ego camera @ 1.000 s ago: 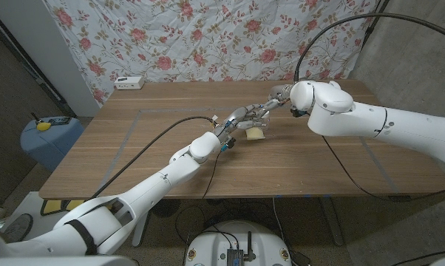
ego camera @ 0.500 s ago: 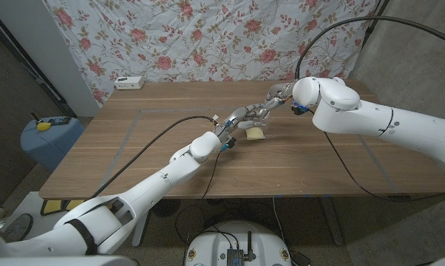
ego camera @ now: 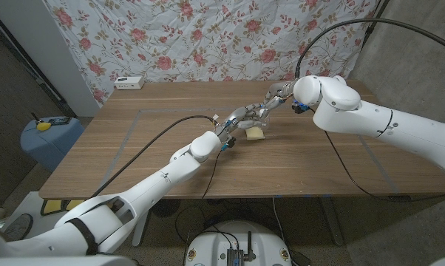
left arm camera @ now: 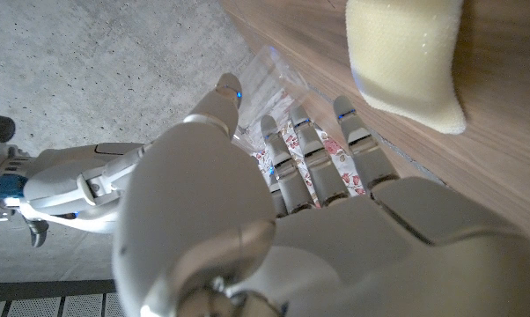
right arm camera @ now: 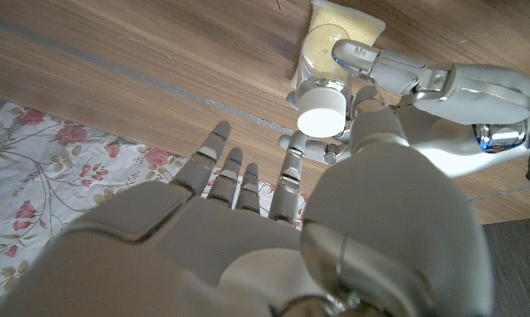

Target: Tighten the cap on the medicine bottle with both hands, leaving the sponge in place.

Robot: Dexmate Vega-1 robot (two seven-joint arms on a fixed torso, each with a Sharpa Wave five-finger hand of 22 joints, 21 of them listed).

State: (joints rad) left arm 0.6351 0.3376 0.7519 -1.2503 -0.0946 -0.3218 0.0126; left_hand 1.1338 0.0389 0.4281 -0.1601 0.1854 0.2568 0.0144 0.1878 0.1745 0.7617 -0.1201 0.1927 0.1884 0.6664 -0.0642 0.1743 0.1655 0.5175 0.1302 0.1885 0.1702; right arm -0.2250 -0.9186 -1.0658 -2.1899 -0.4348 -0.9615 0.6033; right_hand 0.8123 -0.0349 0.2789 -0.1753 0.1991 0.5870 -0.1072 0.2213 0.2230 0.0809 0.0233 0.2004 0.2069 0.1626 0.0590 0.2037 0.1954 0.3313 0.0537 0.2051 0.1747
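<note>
Wooden counter (ego camera: 134, 140), long side toward the robot, a floral cloth (ego camera: 208, 37) hanging behind it. Both arms meet near the counter's middle. Left hand (ego camera: 233, 122) reaches in from the near left; in the right wrist view its fingers (right arm camera: 379, 63) wrap the medicine bottle (right arm camera: 322, 92), which is held above the counter, so this hand grips the bottle body. Right hand (ego camera: 276, 98) comes in from the far right, just beside the bottle; in its own wrist view the fingers (right arm camera: 239, 180) are spread apart and extended, holding nothing, fingertips near the cap but whether they touch it cannot be told. White round cap (right arm camera: 323, 113) sits on top of the bottle, seen end-on. Yellow sponge (ego camera: 255, 133) lies flat on the counter below the bottle, on its near-left side in the head view; the left wrist view shows it (left arm camera: 406, 57) as a pale yellow block on the wood. A small white box (ego camera: 129, 83) sits at the counter's far left edge, well apart from the hands.
</note>
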